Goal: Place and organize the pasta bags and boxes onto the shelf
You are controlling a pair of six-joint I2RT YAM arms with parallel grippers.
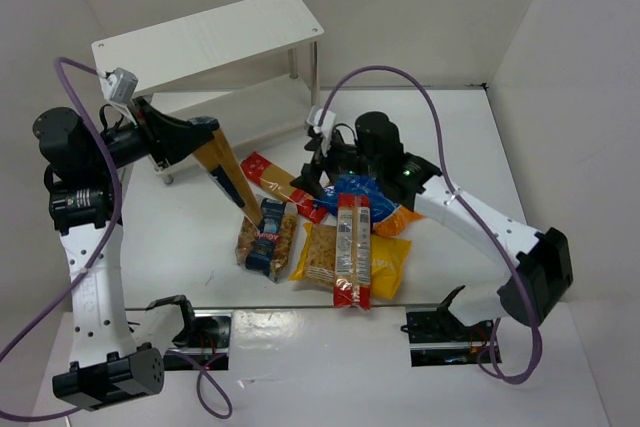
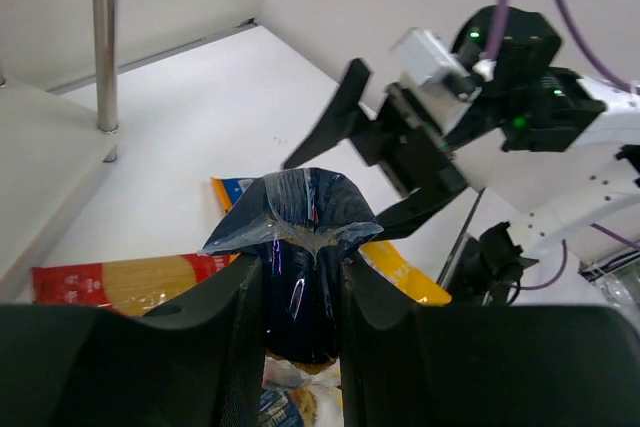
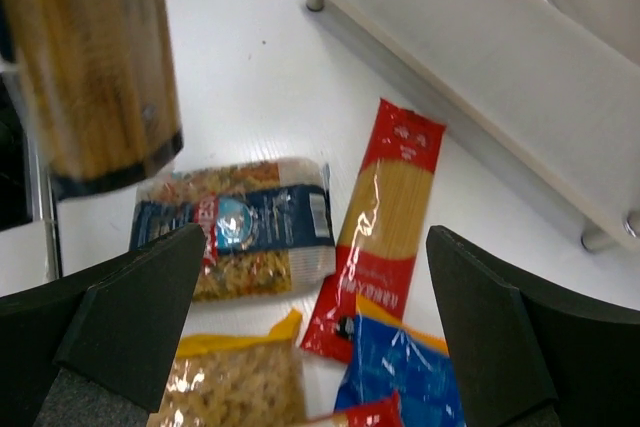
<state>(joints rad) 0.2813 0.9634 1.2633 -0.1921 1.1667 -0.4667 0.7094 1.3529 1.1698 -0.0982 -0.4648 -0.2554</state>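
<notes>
Pinches spaghetti pack (image 1: pixel 228 175) by its end seal in left claw (image 2: pixel 300 287), holds right claw (image 3: pixel 310 307) open; risks pack slipping or clipping shelf (image 1: pixel 200 37)

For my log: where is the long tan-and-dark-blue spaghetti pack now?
Top view, left of centre: the left gripper holds the spaghetti pack tilted, its low end near the clear blue-labelled pasta bag, near the white shelf.
</notes>
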